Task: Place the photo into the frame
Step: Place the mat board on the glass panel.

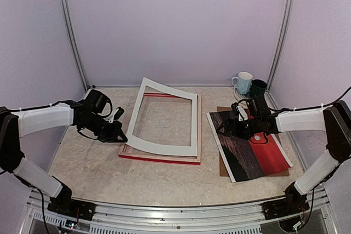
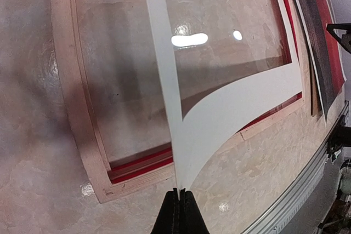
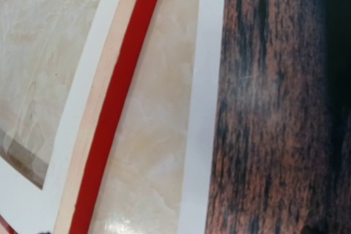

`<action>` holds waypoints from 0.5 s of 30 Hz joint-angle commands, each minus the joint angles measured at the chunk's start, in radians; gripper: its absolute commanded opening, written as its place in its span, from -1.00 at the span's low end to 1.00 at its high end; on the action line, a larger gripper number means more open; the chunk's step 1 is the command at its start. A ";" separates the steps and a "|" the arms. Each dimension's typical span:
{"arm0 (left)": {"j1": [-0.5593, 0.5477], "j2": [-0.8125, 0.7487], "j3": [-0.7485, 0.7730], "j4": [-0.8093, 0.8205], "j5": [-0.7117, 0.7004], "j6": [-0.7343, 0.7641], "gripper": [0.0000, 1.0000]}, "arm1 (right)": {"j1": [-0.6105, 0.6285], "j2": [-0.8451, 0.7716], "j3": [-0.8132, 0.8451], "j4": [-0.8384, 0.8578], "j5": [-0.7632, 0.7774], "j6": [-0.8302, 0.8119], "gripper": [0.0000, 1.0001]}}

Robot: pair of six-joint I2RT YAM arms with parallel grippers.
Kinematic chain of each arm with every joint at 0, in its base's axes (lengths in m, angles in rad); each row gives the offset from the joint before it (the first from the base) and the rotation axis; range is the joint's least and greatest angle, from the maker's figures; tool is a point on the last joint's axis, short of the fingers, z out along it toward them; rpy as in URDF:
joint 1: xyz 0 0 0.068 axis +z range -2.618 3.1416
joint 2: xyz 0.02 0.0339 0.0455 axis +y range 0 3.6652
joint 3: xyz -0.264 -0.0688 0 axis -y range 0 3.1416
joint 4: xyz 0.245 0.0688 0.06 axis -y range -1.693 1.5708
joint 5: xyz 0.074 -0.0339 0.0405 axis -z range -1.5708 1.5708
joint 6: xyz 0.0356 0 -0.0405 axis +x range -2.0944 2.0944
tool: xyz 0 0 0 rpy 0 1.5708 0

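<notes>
Photo (image 1: 247,157) flat beneath R gripper (image 1: 230,127); R jaws open. L gripper (image 2: 179,194) clamped tight on white mat (image 2: 230,108) corner, mat tilted above frame (image 2: 77,97) just ahead.

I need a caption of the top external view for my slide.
Left pincer grips the white mat by a corner above the frame; right pincer over the photo.

Right gripper (image 1: 227,129) hides part of the photo (image 1: 247,157); its jaws (dark) open.
</notes>
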 commanded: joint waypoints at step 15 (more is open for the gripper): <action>0.028 -0.029 0.056 -0.047 0.054 0.023 -1.00 | 0.014 0.014 -0.003 0.035 -0.015 0.005 0.96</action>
